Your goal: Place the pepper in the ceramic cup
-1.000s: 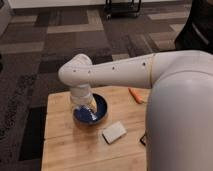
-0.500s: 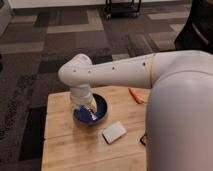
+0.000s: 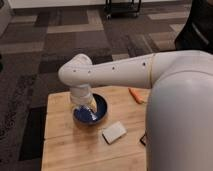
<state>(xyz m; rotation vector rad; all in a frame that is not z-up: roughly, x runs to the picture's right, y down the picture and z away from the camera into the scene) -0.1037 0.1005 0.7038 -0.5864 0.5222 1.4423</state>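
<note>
Gripper hangs over the blue bowl, centre-left of frame; we cannot tell its state or load. Pepper lies on the wooden table, right of the gripper, beyond the bowl rim, its long axis running upper-left to lower-right.

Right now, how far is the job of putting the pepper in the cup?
Nothing looks done: the pepper lies on the table, beside the arm. The gripper hangs over the bowl, away from the pepper. No cup shows. Picking and placing are left.
</note>
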